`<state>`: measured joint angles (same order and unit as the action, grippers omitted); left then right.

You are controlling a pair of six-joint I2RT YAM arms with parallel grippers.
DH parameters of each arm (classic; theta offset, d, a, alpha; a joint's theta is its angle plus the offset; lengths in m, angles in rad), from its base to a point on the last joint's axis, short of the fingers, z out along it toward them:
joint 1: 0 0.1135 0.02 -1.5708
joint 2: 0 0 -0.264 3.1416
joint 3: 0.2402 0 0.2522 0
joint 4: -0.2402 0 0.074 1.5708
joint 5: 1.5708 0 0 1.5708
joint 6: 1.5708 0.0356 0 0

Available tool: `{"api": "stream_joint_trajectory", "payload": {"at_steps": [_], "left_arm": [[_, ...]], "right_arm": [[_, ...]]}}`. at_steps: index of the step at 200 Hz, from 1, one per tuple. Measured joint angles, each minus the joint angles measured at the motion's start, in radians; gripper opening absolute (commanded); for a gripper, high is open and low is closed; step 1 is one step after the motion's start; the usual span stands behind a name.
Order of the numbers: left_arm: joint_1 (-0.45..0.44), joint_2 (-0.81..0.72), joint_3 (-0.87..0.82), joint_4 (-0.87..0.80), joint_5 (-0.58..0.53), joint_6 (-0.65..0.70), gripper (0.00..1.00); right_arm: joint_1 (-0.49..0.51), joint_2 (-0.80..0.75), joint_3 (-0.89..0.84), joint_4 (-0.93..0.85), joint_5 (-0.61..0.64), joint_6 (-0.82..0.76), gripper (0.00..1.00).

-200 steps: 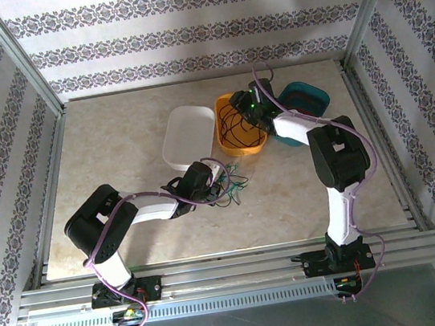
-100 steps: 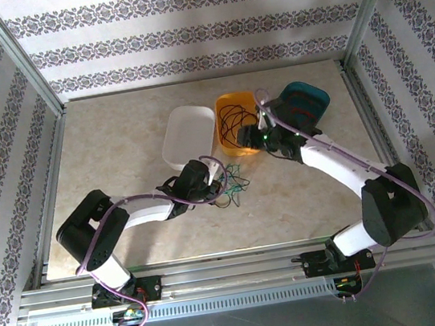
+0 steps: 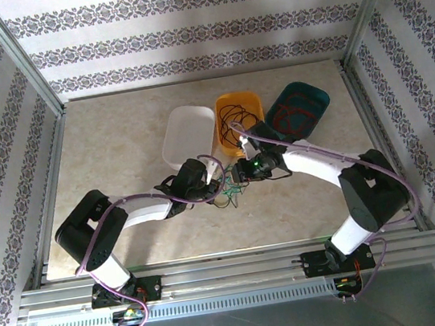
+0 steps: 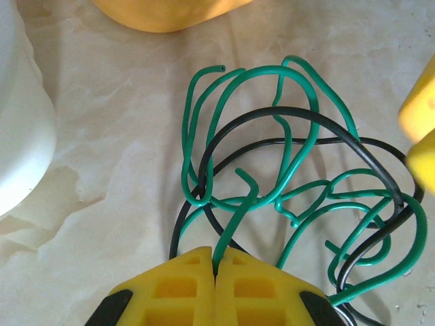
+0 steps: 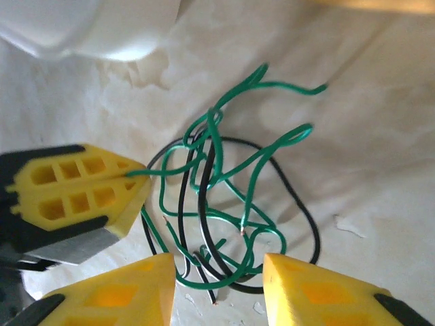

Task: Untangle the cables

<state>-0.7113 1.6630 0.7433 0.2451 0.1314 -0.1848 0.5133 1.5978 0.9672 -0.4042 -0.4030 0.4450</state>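
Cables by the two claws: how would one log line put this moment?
left gripper: shut on green cable | right gripper: open over tangle | tangle: green cable looped with black cable, on table

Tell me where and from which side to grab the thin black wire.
Probably its outer arc, farthest from the left gripper, from straight above: there the thin black wire lies flat on the table, clear of the thin green wire loops.

White tray (image 3: 186, 139), orange tray (image 3: 222, 134), teal tray (image 3: 316, 104) on marbled table (image 3: 109, 138).
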Motion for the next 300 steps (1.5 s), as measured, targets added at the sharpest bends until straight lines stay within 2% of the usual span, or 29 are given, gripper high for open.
{"api": "stream_joint_trajectory", "payload": {"at_steps": [33, 76, 104, 135, 157, 193, 222, 265, 300], "left_arm": [[0.000, 0.000, 0.000, 0.000, 0.000, 0.000, 0.00], [0.000, 0.000, 0.000, 0.000, 0.000, 0.000, 0.00], [0.000, 0.000, 0.000, 0.000, 0.000, 0.000, 0.00], [0.000, 0.000, -0.005, 0.000, -0.013, -0.003, 0.00], [0.000, -0.005, -0.018, 0.002, -0.066, -0.011, 0.00], [0.000, -0.022, -0.055, 0.001, -0.178, -0.027, 0.00], [0.009, -0.031, -0.066, 0.001, -0.284, -0.053, 0.00], [0.056, -0.058, -0.093, -0.024, -0.454, -0.117, 0.00], [0.086, -0.076, -0.101, -0.080, -0.571, -0.188, 0.00]], "right_arm": [[0.002, 0.060, 0.037, 0.000, -0.006, -0.023, 0.27], [0.002, 0.100, 0.057, 0.003, -0.011, -0.034, 0.26], [0.002, 0.101, 0.057, 0.004, -0.014, -0.037, 0.11], [-0.008, 0.089, 0.044, 0.013, -0.014, -0.029, 0.07], [-0.050, 0.018, -0.011, 0.031, -0.002, 0.004, 0.05], [-0.183, -0.141, -0.108, 0.051, 0.067, 0.104, 0.05], [-0.265, -0.188, -0.164, 0.056, 0.100, 0.179, 0.04], [-0.325, -0.229, -0.223, 0.032, 0.177, 0.265, 0.00], [-0.364, -0.315, -0.272, 0.006, 0.264, 0.347, 0.00]]}}
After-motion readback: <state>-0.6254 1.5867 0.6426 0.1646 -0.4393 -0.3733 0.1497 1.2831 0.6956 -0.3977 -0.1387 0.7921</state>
